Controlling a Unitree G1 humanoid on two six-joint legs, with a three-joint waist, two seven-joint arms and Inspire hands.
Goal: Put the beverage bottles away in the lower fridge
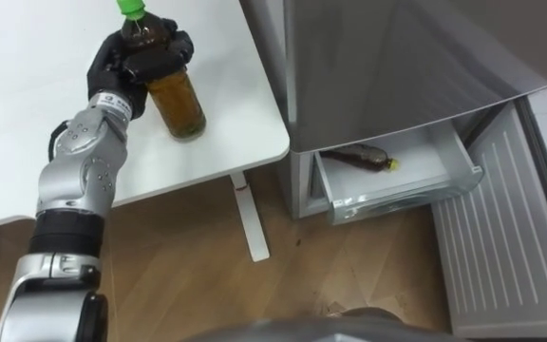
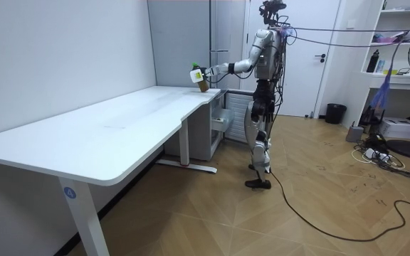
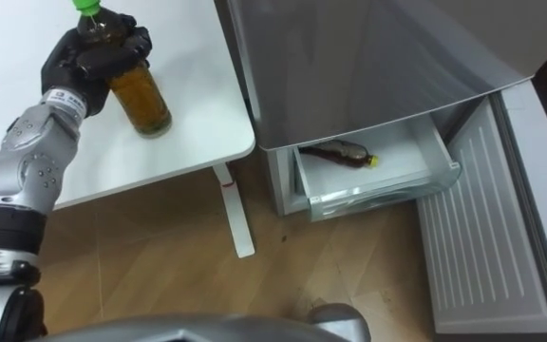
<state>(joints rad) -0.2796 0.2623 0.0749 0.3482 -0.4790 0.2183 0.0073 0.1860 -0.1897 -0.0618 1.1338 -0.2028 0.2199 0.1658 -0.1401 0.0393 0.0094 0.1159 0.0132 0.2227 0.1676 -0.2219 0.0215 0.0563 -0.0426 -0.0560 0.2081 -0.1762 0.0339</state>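
On my left, the left hand is reached out over the white table. Its dark fingers are curled tight round the neck and shoulder of a clear plastic bottle. The bottle is round-bodied, full of amber liquid and topped with a green cap. It stands nearly upright near the table's rounded corner, but I cannot tell whether its base touches the smooth tabletop.

Below the table edge I see a wood-grain floor. In the room view the robot stands at the table's far end, just beside the fridge, with that arm stretched over the corner.

Further right is the fridge, a flat, brushed-silver box. Its lower drawer is pulled out, a shallow tray of pale translucent plastic. A second bottle lies on its side inside, dark brown with a small yellow cap pointing right.

At the far right the lower door hangs open, showing its white, ribbed inner face.
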